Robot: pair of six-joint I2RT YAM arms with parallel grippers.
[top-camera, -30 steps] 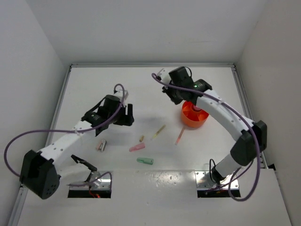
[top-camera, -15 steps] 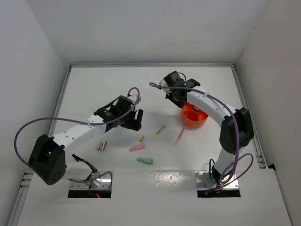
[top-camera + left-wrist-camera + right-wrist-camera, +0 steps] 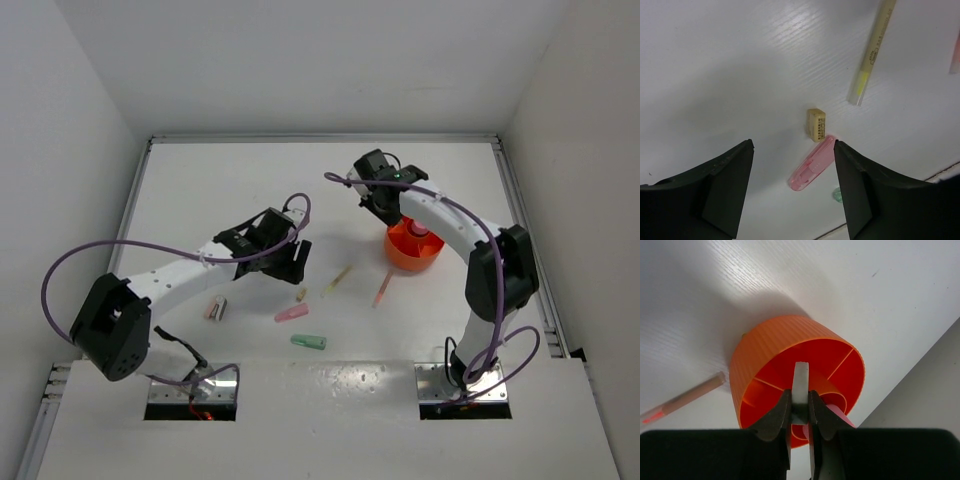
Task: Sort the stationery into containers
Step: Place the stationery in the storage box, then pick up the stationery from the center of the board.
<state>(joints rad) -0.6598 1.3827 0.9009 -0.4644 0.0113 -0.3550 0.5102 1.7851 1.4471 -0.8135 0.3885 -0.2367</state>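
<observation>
Overhead, the left gripper [image 3: 292, 262] hovers just beyond a small beige block eraser [image 3: 301, 295], which lies slightly nearer and right. The right gripper [image 3: 393, 215] hangs over the round orange ribbed plastic cup [image 3: 422, 258].

Left wrist: the jaws are wide apart and empty, with the eraser ahead, right of centre.

Right wrist: the jaws pinch a whitish flat piece [image 3: 800, 382] above the cup's dividers.

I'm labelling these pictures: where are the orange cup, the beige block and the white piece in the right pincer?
orange cup [image 3: 765, 345]: right wrist view, ribbed outer wall.
beige block [image 3: 816, 124]: left wrist view, top face.
white piece [image 3: 800, 380]: right wrist view, exposed upper end.
</observation>
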